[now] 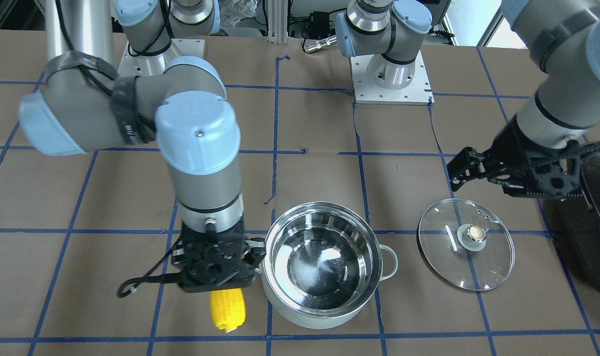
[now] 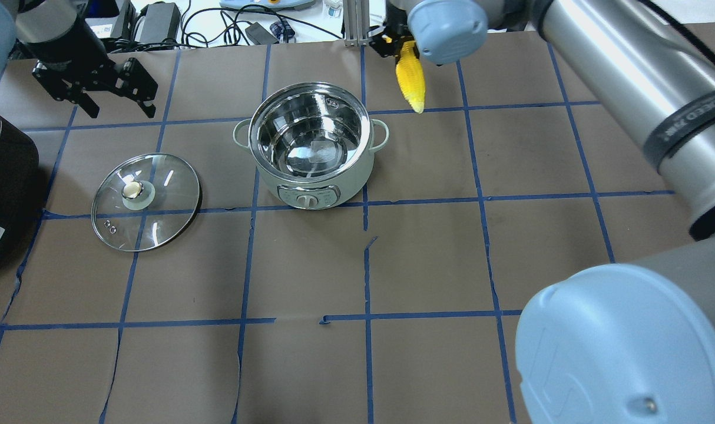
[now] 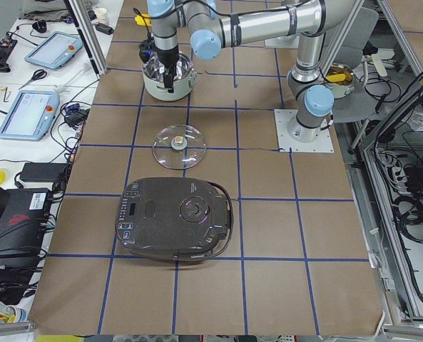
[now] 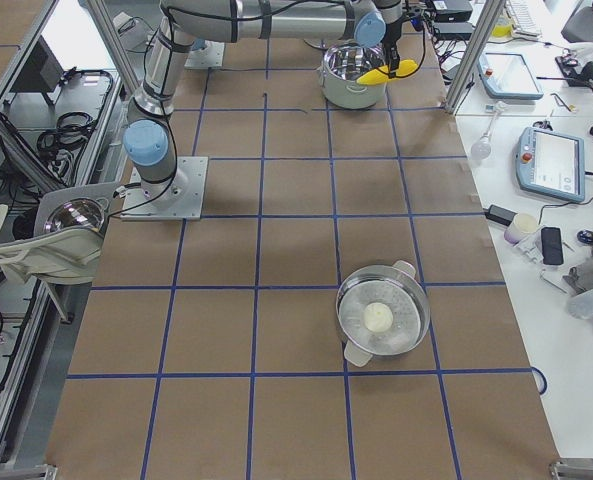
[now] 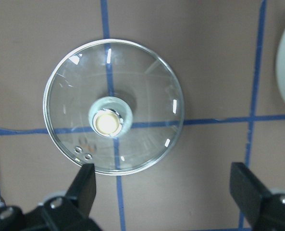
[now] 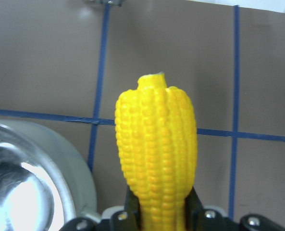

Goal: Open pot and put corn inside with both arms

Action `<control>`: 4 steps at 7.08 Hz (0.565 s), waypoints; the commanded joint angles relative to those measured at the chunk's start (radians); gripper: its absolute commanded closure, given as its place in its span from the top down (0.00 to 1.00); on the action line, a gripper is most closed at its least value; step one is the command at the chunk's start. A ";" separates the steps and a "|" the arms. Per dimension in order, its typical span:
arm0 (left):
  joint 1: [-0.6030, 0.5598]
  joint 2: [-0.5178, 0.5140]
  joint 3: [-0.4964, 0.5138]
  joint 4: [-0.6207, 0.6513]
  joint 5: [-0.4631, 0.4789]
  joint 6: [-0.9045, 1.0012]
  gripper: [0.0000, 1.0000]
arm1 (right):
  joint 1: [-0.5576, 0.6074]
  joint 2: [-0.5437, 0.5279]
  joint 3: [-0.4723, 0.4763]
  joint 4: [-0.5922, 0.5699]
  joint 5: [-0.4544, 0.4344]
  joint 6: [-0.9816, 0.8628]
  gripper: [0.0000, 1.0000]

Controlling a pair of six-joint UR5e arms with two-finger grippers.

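The pot [image 2: 310, 138] stands open on the brown table, its steel inside empty [image 1: 321, 257]. Its glass lid [image 2: 145, 200] lies flat on the table beside it, knob up [image 1: 465, 243], and fills the left wrist view [image 5: 113, 120]. My left gripper [image 2: 119, 106] is open and empty, above the table just past the lid [image 1: 462, 170]. My right gripper [image 2: 400, 47] is shut on the yellow corn [image 2: 410, 79] and holds it off the table beside the pot's rim, tip pointing outward [image 1: 227, 309]. The right wrist view shows the corn [image 6: 156, 154] between the jaws.
A large black appliance [image 2: 4, 176] sits at the table's end on my left, close to the lid and the left arm [image 1: 596, 222]. A second steel pot with a white thing inside [image 4: 381, 315] stands far off on my right.
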 commanded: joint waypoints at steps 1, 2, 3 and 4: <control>-0.113 0.114 -0.016 -0.058 -0.007 -0.067 1.00 | 0.120 0.058 -0.009 -0.035 0.019 0.049 0.00; -0.119 0.174 -0.082 -0.056 -0.011 -0.102 1.00 | 0.129 0.062 -0.008 -0.037 0.086 0.090 0.00; -0.121 0.209 -0.137 -0.041 -0.011 -0.116 1.00 | 0.138 0.066 -0.003 -0.035 0.091 0.093 0.00; -0.130 0.203 -0.139 -0.032 -0.007 -0.112 1.00 | 0.149 0.072 0.000 -0.037 0.097 0.084 0.04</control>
